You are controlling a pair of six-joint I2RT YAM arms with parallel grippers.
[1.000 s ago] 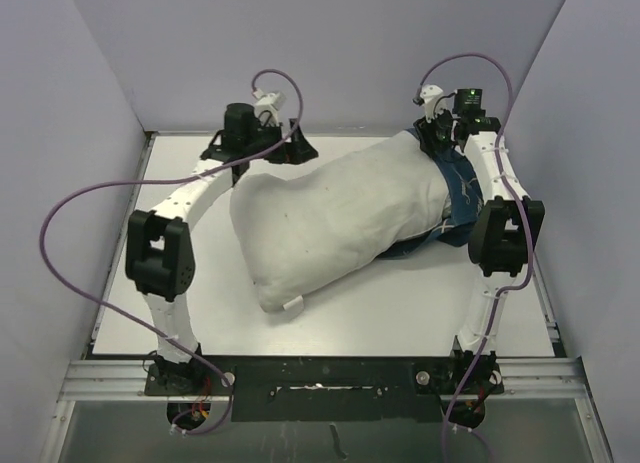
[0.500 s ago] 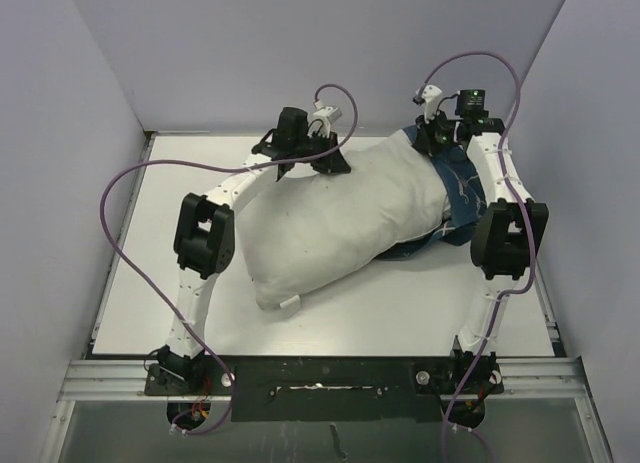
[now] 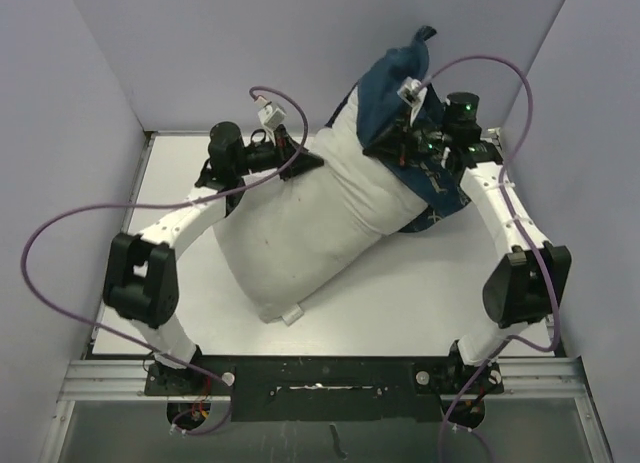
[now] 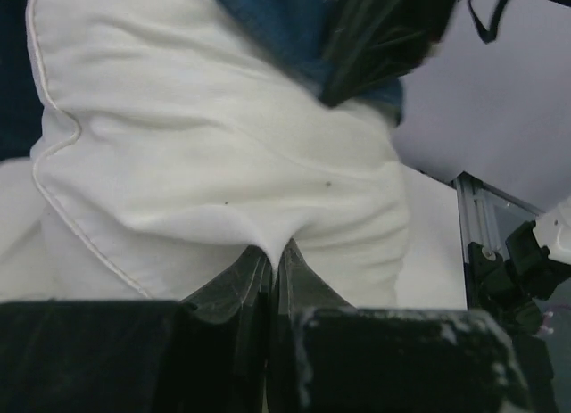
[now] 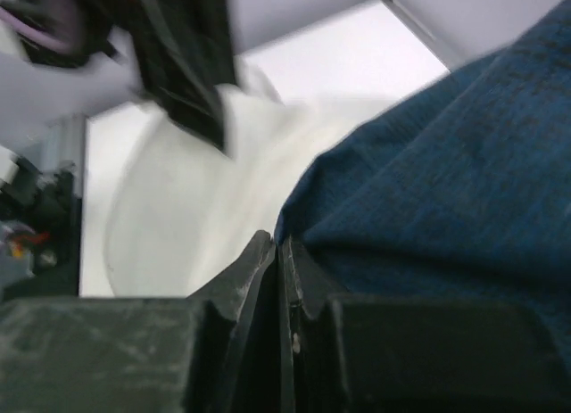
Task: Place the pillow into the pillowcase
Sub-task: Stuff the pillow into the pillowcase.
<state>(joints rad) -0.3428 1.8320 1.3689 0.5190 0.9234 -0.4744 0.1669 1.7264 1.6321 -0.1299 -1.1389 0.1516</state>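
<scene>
**Both jaws clenched, far end of pillow inside the case**

The pillow (image 3: 300, 233) lies slantwise on the bench (image 3: 430, 293). Its far end is lifted and capped by the navy pillowcase (image 3: 395, 88), which stands up in a peak. The left jaws are clenched on a small fold of the pillow's white cover. The right jaws are clenched on an edge of the pillowcase cloth. Both things look light, soft and floppy, so a pinch pulls mostly the skin while the filling sags. I judge the best holds to be the pillowcase hem and a pillow seam or corner, where the cloth should slip less.
</scene>
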